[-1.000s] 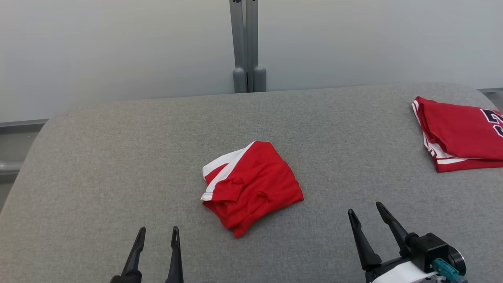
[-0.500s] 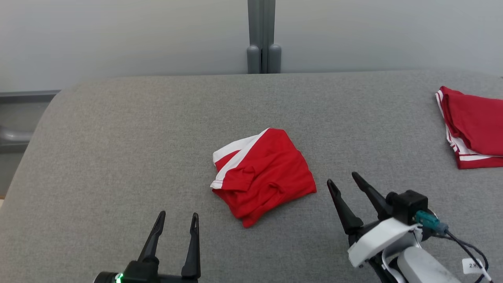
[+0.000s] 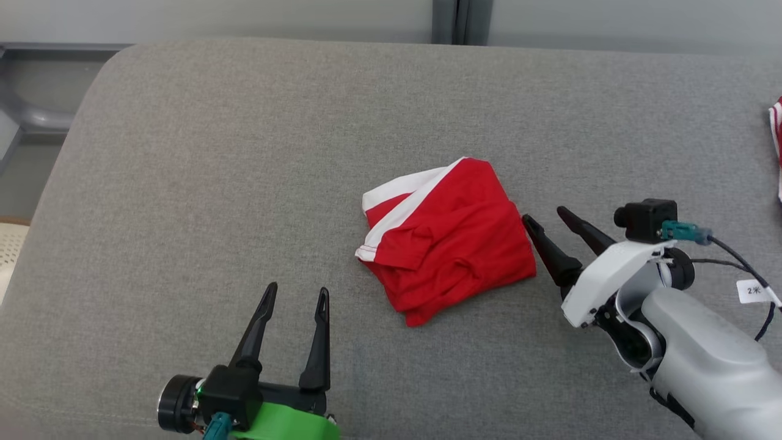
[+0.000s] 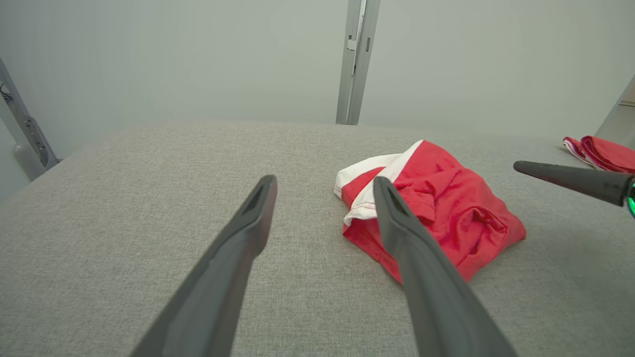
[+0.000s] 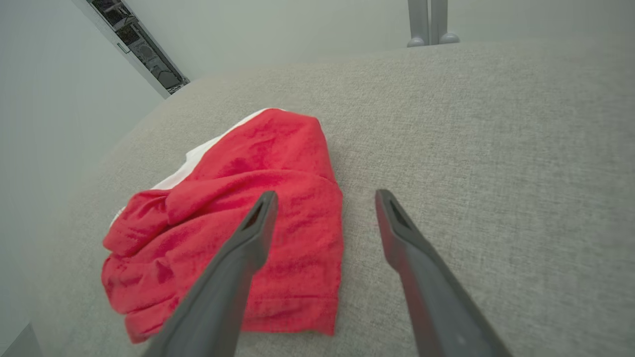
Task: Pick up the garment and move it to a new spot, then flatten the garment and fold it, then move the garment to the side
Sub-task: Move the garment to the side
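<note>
A crumpled red garment (image 3: 449, 238) with white trim lies bunched near the middle of the grey padded table (image 3: 214, 153). It also lies ahead and right of the left fingers in the left wrist view, garment (image 4: 441, 198), and low and left in the right wrist view, garment (image 5: 248, 218). My right gripper (image 3: 545, 217) stands open just beside the garment's right edge, its left finger over the cloth in the right wrist view, holding nothing. My left gripper (image 3: 297, 291) is open and empty, near the table's front, left of the garment and apart from it.
A second red and white garment (image 4: 603, 151) lies folded at the table's far right, its edge (image 3: 776, 131) at the head view's border. A grey post (image 3: 458, 21) stands behind the table. The table's rounded left corner drops to the floor.
The head camera has tilted down and shifted. Both arms have reached forward; the right gripper has come up to the garment's right edge. The garment lies as before.
</note>
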Robot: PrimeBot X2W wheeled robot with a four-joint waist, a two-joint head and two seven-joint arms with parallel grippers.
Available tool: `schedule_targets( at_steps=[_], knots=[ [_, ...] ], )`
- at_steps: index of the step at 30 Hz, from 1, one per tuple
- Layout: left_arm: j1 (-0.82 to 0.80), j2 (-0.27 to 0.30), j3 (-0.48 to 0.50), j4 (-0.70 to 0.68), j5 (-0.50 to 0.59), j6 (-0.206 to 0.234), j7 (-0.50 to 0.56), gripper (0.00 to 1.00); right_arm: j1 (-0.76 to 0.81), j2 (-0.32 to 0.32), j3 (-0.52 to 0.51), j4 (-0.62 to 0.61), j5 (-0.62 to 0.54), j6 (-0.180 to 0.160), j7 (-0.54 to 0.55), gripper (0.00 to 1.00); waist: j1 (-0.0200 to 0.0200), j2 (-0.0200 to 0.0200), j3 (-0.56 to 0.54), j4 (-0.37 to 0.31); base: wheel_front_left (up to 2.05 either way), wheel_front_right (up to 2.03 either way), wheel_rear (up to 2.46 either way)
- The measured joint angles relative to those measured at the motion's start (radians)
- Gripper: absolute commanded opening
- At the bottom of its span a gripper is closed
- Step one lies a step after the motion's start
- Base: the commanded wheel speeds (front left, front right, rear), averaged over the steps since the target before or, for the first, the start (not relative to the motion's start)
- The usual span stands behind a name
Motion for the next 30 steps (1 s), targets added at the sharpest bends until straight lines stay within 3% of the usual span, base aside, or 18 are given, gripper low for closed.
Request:
schedule_targets(
  at_steps=[5,9,10,11,12,14,21,30],
  knots=[
    [-0.027,0.000,-0.021,0.001,-0.010,0.000,0.000,1.00,-0.076,-0.021,0.067,0.019,0.167,0.000,0.050,1.00,0.0000,0.0000,0.048,0.027,0.00,0.00,0.00],
    [-0.050,0.000,-0.039,0.001,-0.014,0.000,0.000,1.00,-0.126,-0.052,0.131,0.029,0.233,0.000,0.071,1.00,0.0000,0.0000,0.082,0.051,0.00,0.00,0.00],
    [-0.052,0.000,-0.042,0.001,-0.015,0.001,0.000,1.00,-0.133,-0.056,0.147,0.032,0.249,0.000,0.076,0.94,0.0000,0.0000,0.089,0.056,0.00,0.00,0.00],
    [-0.055,0.000,-0.043,0.002,-0.016,0.002,0.000,1.00,-0.138,-0.058,0.160,0.033,0.261,0.000,0.079,0.80,0.0000,0.0000,0.094,0.060,0.00,0.00,0.00],
    [-0.058,0.000,-0.044,0.003,-0.016,0.004,0.000,1.00,-0.143,-0.060,0.179,0.031,0.277,0.000,0.082,0.46,0.0000,0.0000,0.101,0.064,0.00,0.00,0.00],
    [-0.060,0.000,-0.045,0.006,-0.016,0.005,0.000,1.00,-0.150,-0.063,0.210,0.028,0.304,0.000,0.088,0.00,0.0000,0.0000,0.111,0.069,0.00,0.00,0.00],
    [-0.068,0.000,-0.041,0.005,-0.015,0.004,0.000,1.00,-0.184,-0.094,0.293,0.024,0.329,0.000,-0.017,0.00,0.0000,0.0000,0.116,0.045,0.00,0.00,0.00],
    [-0.086,0.000,-0.015,-0.026,0.015,-0.011,0.000,1.00,-0.238,-0.188,0.334,0.044,0.282,0.000,-0.072,0.00,0.0000,0.0000,0.119,-0.053,0.00,0.00,0.00]
  ],
)
